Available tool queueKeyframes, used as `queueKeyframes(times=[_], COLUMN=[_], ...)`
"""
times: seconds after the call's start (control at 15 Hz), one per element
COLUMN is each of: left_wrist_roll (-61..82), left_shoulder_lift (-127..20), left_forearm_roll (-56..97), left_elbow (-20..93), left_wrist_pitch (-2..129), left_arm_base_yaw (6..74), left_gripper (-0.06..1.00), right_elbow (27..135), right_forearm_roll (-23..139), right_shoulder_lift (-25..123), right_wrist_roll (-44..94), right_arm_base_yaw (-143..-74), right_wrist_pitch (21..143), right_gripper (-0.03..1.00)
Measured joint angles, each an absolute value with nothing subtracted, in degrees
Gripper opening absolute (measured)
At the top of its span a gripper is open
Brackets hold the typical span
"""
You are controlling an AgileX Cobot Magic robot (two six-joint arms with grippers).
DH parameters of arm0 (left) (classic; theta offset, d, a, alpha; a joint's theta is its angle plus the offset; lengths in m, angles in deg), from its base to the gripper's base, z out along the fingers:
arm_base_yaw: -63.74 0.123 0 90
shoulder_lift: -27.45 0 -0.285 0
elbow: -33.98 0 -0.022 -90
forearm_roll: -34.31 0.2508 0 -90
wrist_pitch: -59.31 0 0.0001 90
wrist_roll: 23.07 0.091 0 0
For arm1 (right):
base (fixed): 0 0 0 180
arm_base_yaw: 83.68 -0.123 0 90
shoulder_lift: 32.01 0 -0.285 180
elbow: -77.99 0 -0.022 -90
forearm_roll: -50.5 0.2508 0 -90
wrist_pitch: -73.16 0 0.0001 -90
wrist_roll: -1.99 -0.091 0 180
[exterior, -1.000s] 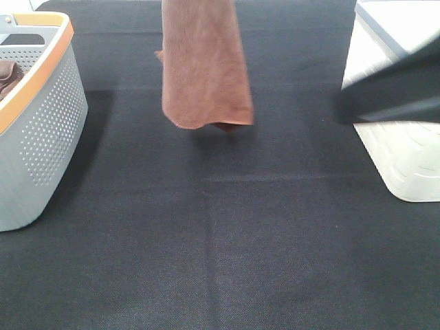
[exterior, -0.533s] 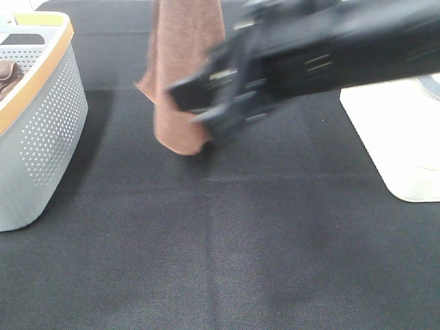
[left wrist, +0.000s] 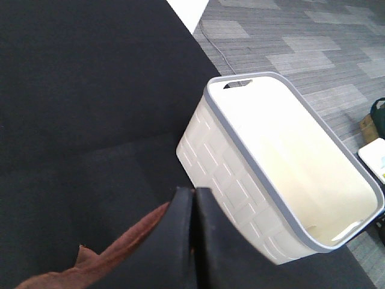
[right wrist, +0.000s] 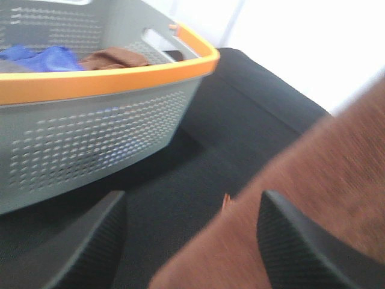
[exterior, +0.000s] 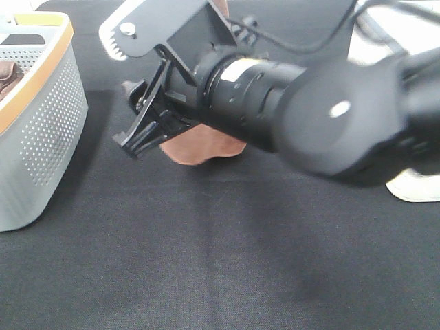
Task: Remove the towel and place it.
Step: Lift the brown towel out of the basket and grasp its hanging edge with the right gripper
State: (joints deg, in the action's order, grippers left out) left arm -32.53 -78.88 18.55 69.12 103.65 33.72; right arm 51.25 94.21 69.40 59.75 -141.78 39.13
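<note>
The towel (exterior: 203, 148) hangs at upper centre over the worktop (exterior: 206, 261), with the left end effector (left wrist: 194, 201) clamped on it. The right end effector (right wrist: 192, 247), fingers apart, straddles its lower part, probably to spread it flat.

A black cloth-covered table (exterior: 220, 268) sits under bright, even light, and past its edge lies a grey floor (left wrist: 313, 36) of rectangular tiles with a thin cable (left wrist: 216, 51) trailing across.
</note>
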Motion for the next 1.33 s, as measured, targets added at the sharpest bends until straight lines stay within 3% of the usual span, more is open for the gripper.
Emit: queueKeyframes(times=[0.47,0.67,1.07,1.33], left_wrist_roll=[-30.98,-30.29,-29.60,-29.49], left_shoulder_lift=[-78.88,-78.60,-75.16,-73.50], left_forearm_roll=[17.69,17.64,16.72,16.72], left_elbow=[69.29,69.29,69.40,69.40], left_wrist_pitch=[104.40,104.86,107.32,107.55], left_arm_base_yaw=[33.72,33.72,33.72,33.72], left_gripper=[0.00,0.00,0.00,0.00], right_elbow=[51.36,51.36,51.36,51.48], right_forearm_roll=[78.80,77.37,85.39,104.30], right_shoulder_lift=[76.22,76.33,81.09,82.06], right_wrist_roll=[35.11,32.25,31.67,38.26], right_arm_base_yaw=[-141.78,-141.78,-141.78,-141.78], right_wrist_pitch=[30.19,27.84,24.86,19.76], right_gripper=[0.60,0.60,0.61,0.70])
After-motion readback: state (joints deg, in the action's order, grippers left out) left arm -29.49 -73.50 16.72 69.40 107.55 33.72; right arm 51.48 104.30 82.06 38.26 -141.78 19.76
